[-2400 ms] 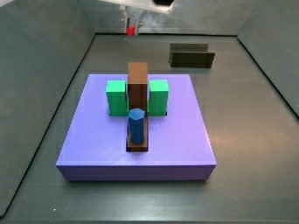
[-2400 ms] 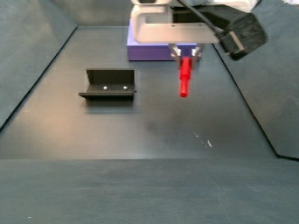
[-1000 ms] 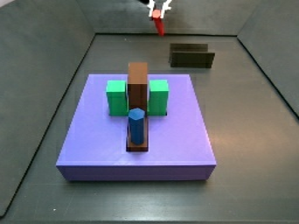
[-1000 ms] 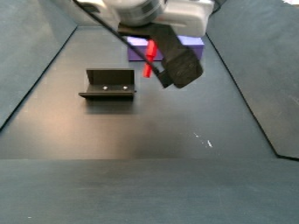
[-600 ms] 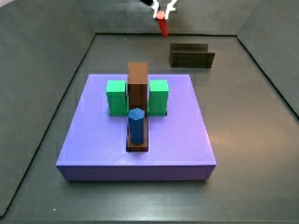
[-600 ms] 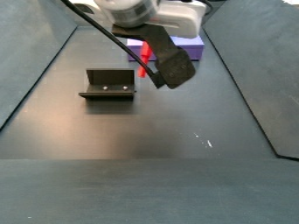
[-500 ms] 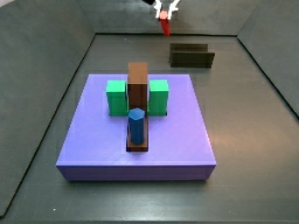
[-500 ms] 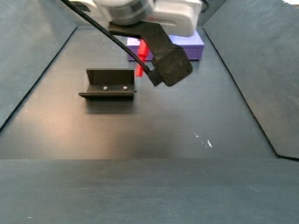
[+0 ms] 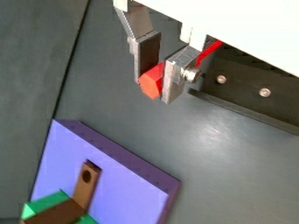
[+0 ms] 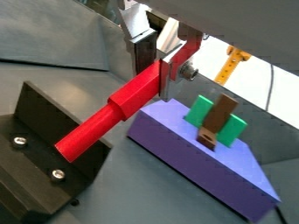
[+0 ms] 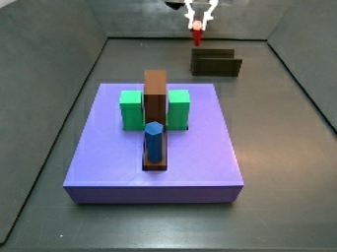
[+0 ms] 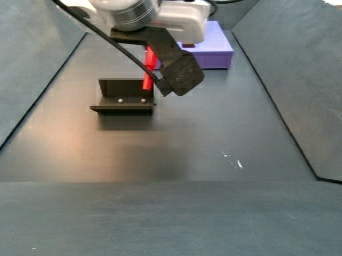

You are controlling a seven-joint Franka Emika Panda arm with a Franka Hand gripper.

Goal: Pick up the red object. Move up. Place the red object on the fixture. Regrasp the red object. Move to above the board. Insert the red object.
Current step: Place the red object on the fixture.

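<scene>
— Step in hand?

— Placing, by my judgement. The gripper (image 10: 156, 54) hangs above the fixture (image 10: 47, 166), carrying the red object (image 10: 111, 116); the object's free end is over the fixture's open top, not yet seated.

— Fingers?

— Narrow, the fingers (image 9: 174, 77) clamped on the red object's upper end.

— Next move?

— Lower squarely into the fixture, then release. The board (image 11: 158, 153) sits well apart from the fixture.

Even, soft light; slightly blurry frames, soft shadows.
</scene>
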